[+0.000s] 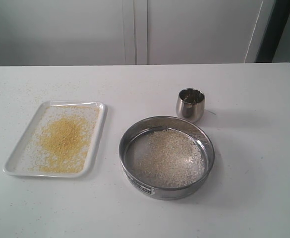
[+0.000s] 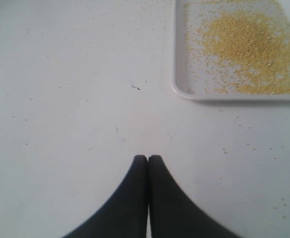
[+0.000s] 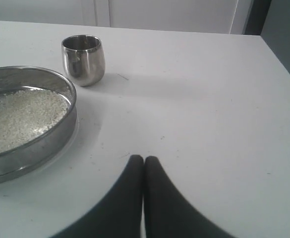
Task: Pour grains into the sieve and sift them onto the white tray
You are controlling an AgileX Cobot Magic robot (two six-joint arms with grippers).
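The steel-rimmed sieve [image 1: 166, 156] stands on the table right of centre, with whitish-beige grains [image 1: 170, 157] spread over its mesh. Left of it lies the white tray [image 1: 96, 136], which bears a heap of fine yellow grains [image 1: 65, 139]. My left gripper [image 2: 147, 157] is shut and empty over bare table, apart from the tray [image 2: 182, 91] and its yellow grains [image 2: 249, 44]. Shut and empty as well, my right gripper [image 3: 144, 158] hangs over bare table beside the sieve [image 3: 45, 144]. Neither gripper shows in the exterior view.
A small rounded steel cup [image 1: 190, 104] stands just behind the sieve; the right wrist view shows this cup [image 3: 83, 59] too. Stray grains dot the tabletop [image 2: 60, 99] around the tray. Behind the table runs a white wall [image 1: 135, 29].
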